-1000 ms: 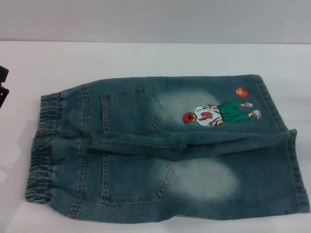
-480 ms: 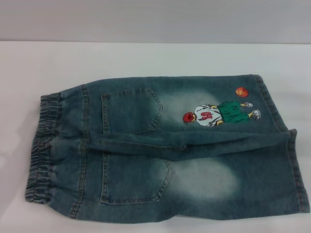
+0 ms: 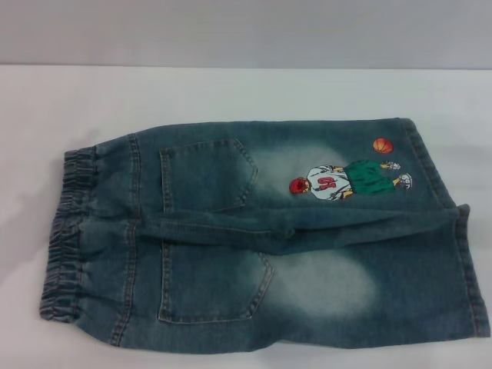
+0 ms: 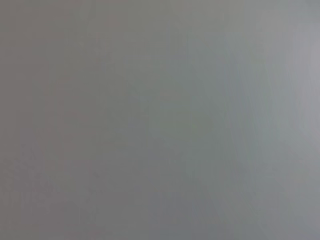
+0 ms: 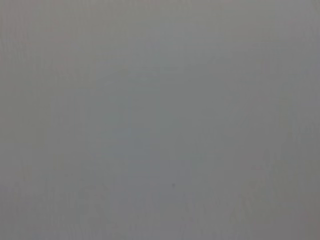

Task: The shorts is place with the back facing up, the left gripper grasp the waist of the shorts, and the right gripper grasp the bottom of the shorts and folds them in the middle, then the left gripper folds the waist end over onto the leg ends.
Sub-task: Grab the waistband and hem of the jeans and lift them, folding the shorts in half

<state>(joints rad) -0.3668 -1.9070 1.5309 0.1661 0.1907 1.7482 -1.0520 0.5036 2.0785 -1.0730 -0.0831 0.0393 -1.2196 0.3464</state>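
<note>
The denim shorts (image 3: 261, 238) lie flat on the white table (image 3: 231, 96), back side up, filling most of the head view. Nearest the robot is the lower leg, its faded pale patch (image 3: 327, 288) spread across the thigh, with one back pocket (image 3: 211, 288) stitched beside it toward the waist. The elastic waistband (image 3: 65, 234), gathered and ruffled, sits at the robot's left, while the leg hems (image 3: 469, 269) point to the robot's right, the near hem reaching almost to the picture's edge. A long crease (image 3: 292, 227) runs across the middle where the two legs meet, the near leg slightly overlapping the far one. Farther off is the second back pocket (image 3: 207, 175), and beyond the middle of the far leg an embroidered basketball player (image 3: 346, 181) in a white shirt and green shorts, with a small orange ball (image 3: 382, 144) just beside the feet. Behind the garment the bare table runs back to a grey wall (image 3: 246, 31). Neither the left gripper nor the right gripper appears in the head view, and both wrist views show only plain grey, so how their fingers stand cannot be told; nothing is touching the shorts
</note>
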